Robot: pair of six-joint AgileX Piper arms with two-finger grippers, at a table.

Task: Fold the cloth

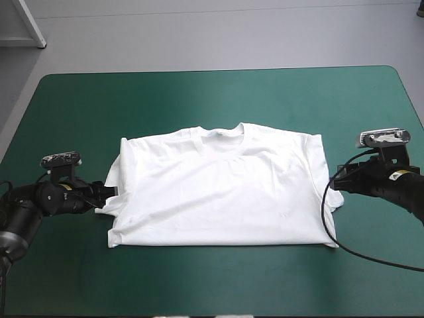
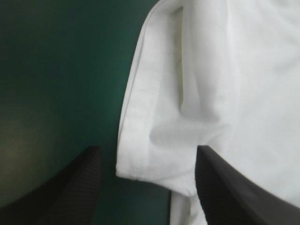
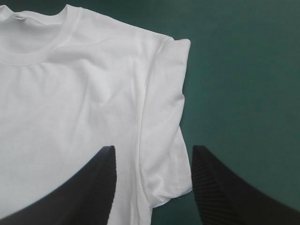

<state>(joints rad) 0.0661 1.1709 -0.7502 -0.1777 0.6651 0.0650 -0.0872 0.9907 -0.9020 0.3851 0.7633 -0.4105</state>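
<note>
Teal-green bench [image 1: 199, 99] carries the T-shirt [image 1: 218, 189] spread flat mid-frame: soft, light, limp. At the frame's sides, the left end effector [image 1: 107, 199] and right end effector [image 1: 333, 185] stand released, each above the bench near a sleeve [image 2: 150, 140], probably the best hold.

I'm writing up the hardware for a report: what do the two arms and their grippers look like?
The left arm and right arm are black, built of rounded segments. The left gripper and right gripper each carry two broad black fingers, curved like fins, their surfaces finely textured.
</note>
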